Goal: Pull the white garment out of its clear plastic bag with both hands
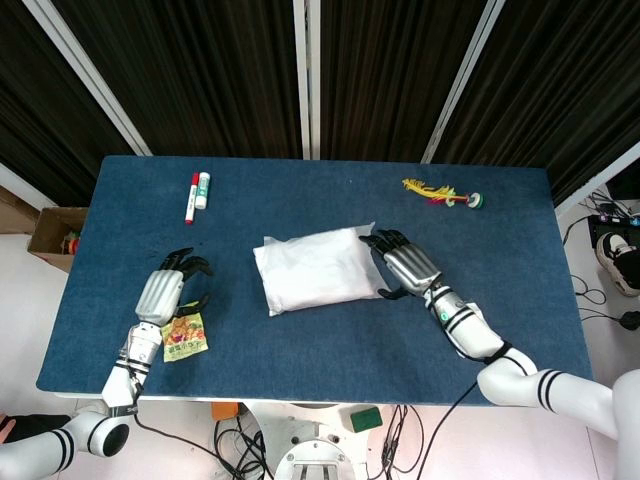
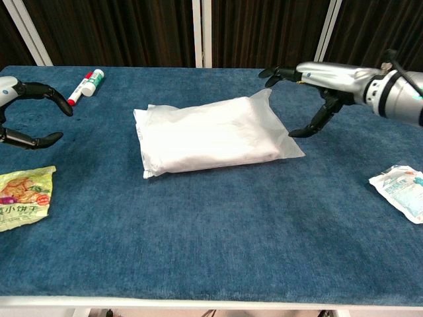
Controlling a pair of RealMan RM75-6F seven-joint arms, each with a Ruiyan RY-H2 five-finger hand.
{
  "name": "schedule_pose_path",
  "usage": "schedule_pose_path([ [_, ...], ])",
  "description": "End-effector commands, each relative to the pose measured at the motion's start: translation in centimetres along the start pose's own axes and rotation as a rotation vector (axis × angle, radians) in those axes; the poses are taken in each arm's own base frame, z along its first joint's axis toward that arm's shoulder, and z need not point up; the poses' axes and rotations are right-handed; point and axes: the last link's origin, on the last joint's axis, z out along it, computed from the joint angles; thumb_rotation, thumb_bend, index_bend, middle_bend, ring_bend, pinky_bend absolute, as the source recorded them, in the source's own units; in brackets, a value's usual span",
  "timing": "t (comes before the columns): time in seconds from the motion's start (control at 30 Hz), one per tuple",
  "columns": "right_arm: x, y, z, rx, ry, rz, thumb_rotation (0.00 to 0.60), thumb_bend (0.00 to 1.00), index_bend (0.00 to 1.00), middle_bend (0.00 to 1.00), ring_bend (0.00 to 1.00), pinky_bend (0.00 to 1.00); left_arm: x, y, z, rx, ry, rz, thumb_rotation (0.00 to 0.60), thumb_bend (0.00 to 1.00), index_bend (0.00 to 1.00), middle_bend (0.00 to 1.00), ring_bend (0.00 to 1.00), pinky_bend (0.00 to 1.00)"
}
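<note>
Step in hand, by judgement: approach/pre-grasp; extraction not begun. The white garment (image 2: 208,135) sits fully inside the clear plastic bag (image 1: 318,268), which lies flat near the middle of the blue table (image 1: 330,345). All positions below are ref. the bag. Right hand (image 1: 405,264) is at the bag's right end, fingers spread apart w/ nothing held; in the chest view the upper fingers (image 2: 277,72) reach over the far right corner and the thumb hangs just off the right edge, so the hand brackets that end. Contact w/ the film cannot be confirmed from either view. Left hand (image 1: 172,283) is well apart, off the bag's left end, fingers curved but apart, holding nothing; the gap between thumb and fingers reads plainly in the chest view. A snack packet (image 1: 185,335) lies beside that hand, on the side away from the bag's far edge. A marker and a glue stick lie beyond the bag's far left corner, a feathered shuttlecock (image 1: 440,192) beyond its far right corner, and a small white pouch (image 2: 402,189) near-right of it; none interferes. Next move, by judgement: right hand closes on the film at the right end to anchor it; left hand must travel across to the bag. Which end is the opening cannot be told, so locate it before pulling. Risk: slick film may slip, or the whole bag may slide on the cloth instead of releasing the garment.
</note>
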Motion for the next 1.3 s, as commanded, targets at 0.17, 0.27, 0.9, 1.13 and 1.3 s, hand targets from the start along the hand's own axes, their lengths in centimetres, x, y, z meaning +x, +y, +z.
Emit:
schedule_pose_path([
  [0.17,-3.1,-0.8,3.1,-0.033,-0.051,0.005,0.6,0.18,0.03,0.11,0.0,0.08,-0.4,0.3,0.9,-0.014,-0.012,0.003,0.6,0.33,0.38,0.27,0.11,0.11],
  [0.27,-4.0,-0.7,3.1,-0.038,-0.057,0.018,0.6,0.18,0.03,0.11,0.0,0.08,-1.0,0.9,1.9,-0.04,-0.024,0.015,0.6,0.33,0.38,0.27,0.11,0.12],
  [0.9,-6.1,-1.3,3.0,-0.003,-0.033,0.068,0.6,0.18,0.03,0.11,0.0,0.07,-4.4,3.8,9.5,-0.147,-0.076,0.151,0.6,0.27,0.28,0.21,0.09,0.12],
  [1.13,-6.0,-1.6,3.2,0.004,-0.032,0.071,0.6,0.18,0.03,0.11,0.0,0.07,-5.0,3.3,9.8,-0.123,-0.085,0.144,0.6,0.27,0.31,0.21,0.09,0.12],
  [1.3,-6.1,-1.8,3.2,0.012,-0.035,0.074,0.6,0.18,0.03,0.11,0.0,0.07,-5.1,3.3,10.2,-0.118,-0.059,0.154,0.6,0.28,0.39,0.21,0.09,0.12],
])
